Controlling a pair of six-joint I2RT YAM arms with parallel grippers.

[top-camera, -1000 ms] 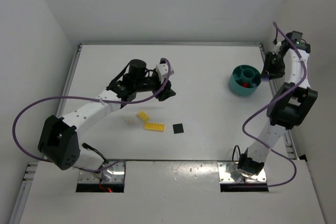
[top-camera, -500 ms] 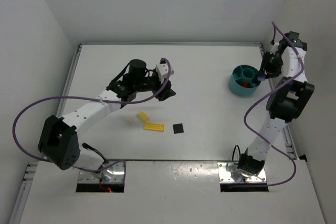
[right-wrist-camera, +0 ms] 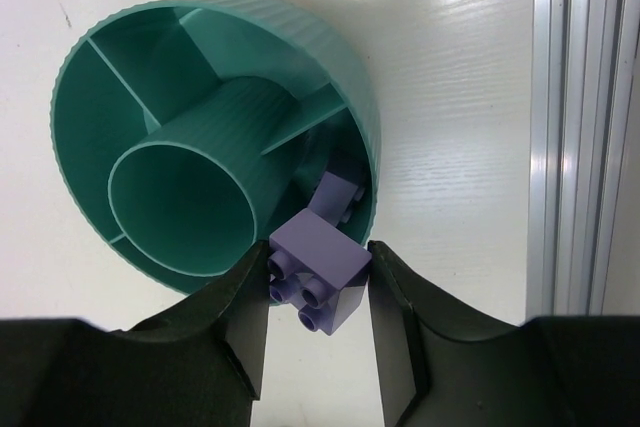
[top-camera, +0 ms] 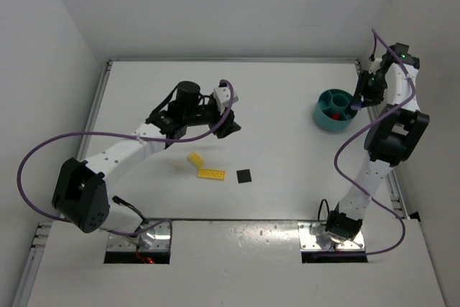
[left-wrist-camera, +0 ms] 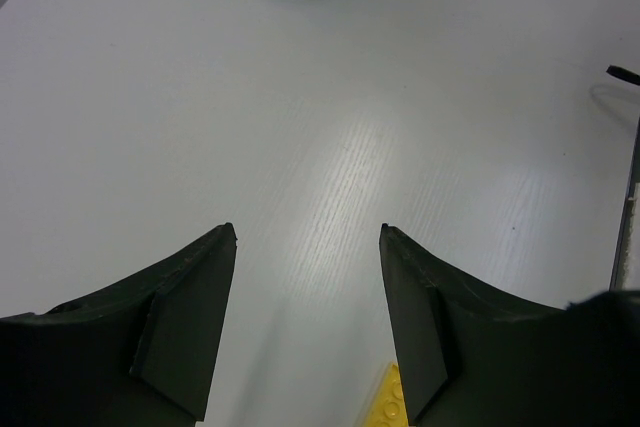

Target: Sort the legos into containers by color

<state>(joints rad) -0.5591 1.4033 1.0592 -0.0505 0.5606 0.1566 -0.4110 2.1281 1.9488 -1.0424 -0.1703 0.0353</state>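
1. Over at the far right of the table (top-camera: 287, 156), the right claw (right-wrist-camera: 318, 252) was closed on a lavender brick (right-wrist-camera: 312, 265), one finger pressed against each side of it.
2. That brick hung just above the rim of the teal bowl (right-wrist-camera: 75, 77), on the side nearest the metal rail along the table's right edge.
3. Right below it, a second lavender brick (right-wrist-camera: 338, 197) lay in the outer compartment of the bowl, between two dividers.
4. From above, a red brick (top-camera: 335, 114) showed in another compartment of the bowl.
5. The left claw (left-wrist-camera: 306, 237) was open with nothing between its fingers, hovering over bare table left of the middle and pointing towards the bowl, which was well apart from it.
6. Loose pieces lay on the table nearer the arm bases than the left claw: a yellow brick (top-camera: 195, 158), a yellow flat plate (top-camera: 211, 174) just beside it, a black plate (top-camera: 244, 176) to the right of those, and a pale cream piece (top-camera: 176, 165) to the left, hard to make out.
7. The corner of the yellow plate showed just beneath the left claw's right finger in the wrist view.
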